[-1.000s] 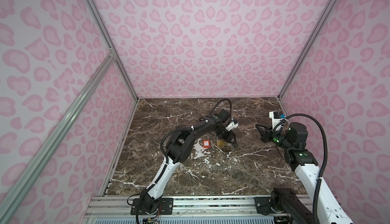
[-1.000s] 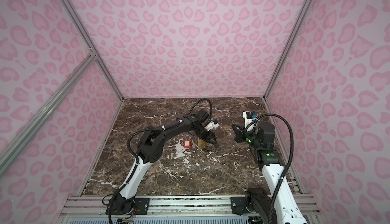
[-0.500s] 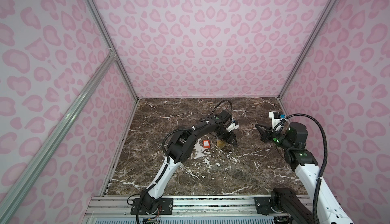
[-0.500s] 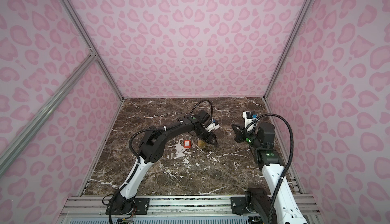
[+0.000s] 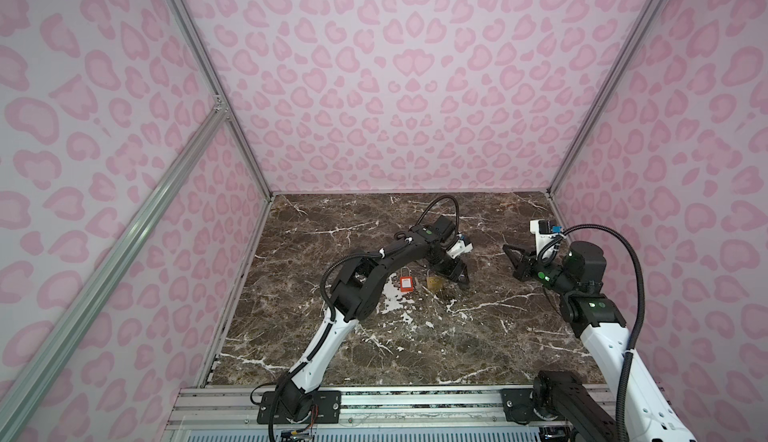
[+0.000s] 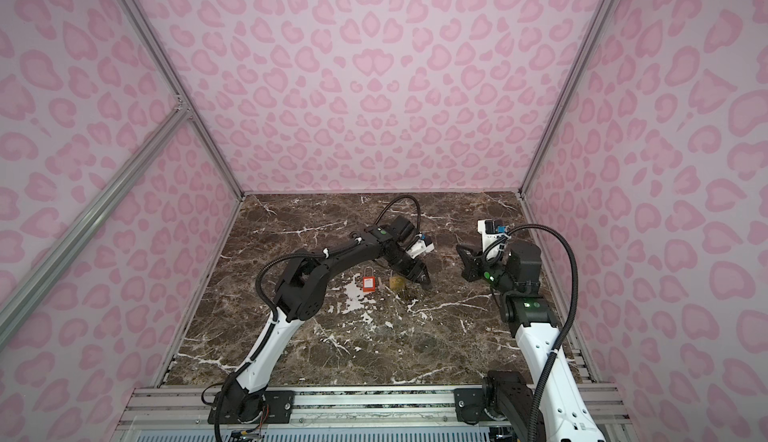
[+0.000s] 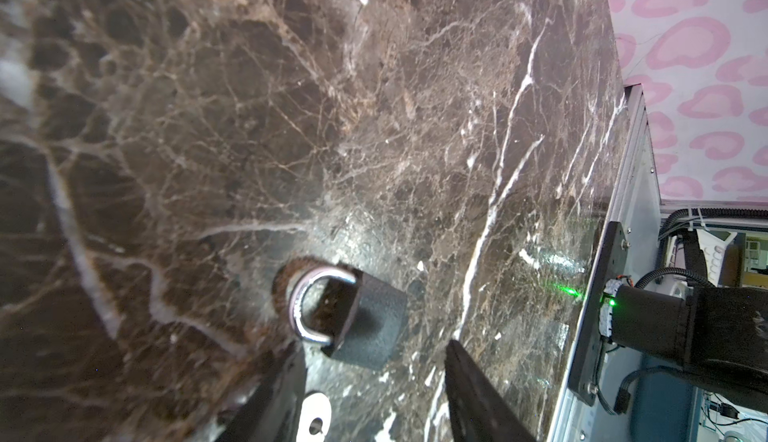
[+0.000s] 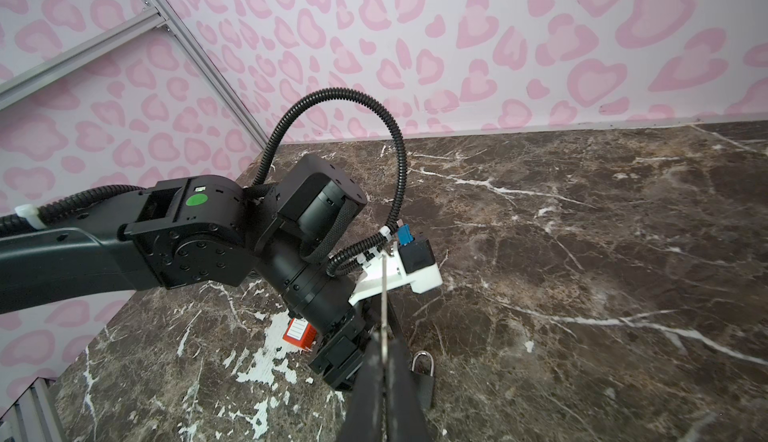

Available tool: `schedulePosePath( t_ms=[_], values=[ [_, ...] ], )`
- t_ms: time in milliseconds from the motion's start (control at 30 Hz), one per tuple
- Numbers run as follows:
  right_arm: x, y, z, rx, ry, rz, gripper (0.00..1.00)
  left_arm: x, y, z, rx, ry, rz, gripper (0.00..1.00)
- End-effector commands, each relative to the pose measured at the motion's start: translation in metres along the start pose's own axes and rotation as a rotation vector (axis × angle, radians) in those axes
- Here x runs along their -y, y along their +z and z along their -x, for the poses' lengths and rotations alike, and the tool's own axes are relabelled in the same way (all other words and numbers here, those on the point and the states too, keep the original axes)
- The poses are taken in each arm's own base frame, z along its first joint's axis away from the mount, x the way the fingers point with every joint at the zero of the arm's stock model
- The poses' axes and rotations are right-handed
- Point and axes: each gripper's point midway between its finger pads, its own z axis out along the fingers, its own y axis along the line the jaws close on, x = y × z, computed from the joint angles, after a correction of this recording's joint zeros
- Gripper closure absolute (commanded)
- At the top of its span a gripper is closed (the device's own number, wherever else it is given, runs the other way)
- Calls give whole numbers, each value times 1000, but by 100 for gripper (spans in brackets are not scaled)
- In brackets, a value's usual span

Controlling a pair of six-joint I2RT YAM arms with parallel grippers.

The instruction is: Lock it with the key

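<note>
Two fingers (image 7: 278, 394) of the left gripper (image 7: 374, 381), spread and just reaching around the black padlock (image 7: 361, 323) lying on the table (image 7: 208, 128), should straddle its body squarely while the right gripper (image 8: 384, 331), held clear, pinches the key (image 8: 384, 290).

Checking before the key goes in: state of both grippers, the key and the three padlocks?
left gripper: open, tips just short of the black padlock, holding nothing.
right gripper: shut on key, in the air.
key: pinched, blade poking out in front.
black padlock: flat on the table; latch unclear.
red padlock: flat, untouched.
brass padlock: flat, untouched.
</note>
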Motion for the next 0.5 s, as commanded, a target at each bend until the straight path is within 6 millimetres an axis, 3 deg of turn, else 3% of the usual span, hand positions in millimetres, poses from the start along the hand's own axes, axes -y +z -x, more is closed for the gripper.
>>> schedulePosePath(
  t_ms=[0,233,367,467],
  values=[
    [10,3,-7,-24,29,-41,100,0,-10,7,25,20,43,44],
    [25,13,-22,-59,222,-86,100,13,-52,28,185,110,126,44],
    [31,20,-39,-112,345,-95,100,21,-81,30,264,132,158,44],
    [38,26,-63,-166,467,-121,100,25,-104,21,315,138,186,44]
  ],
)
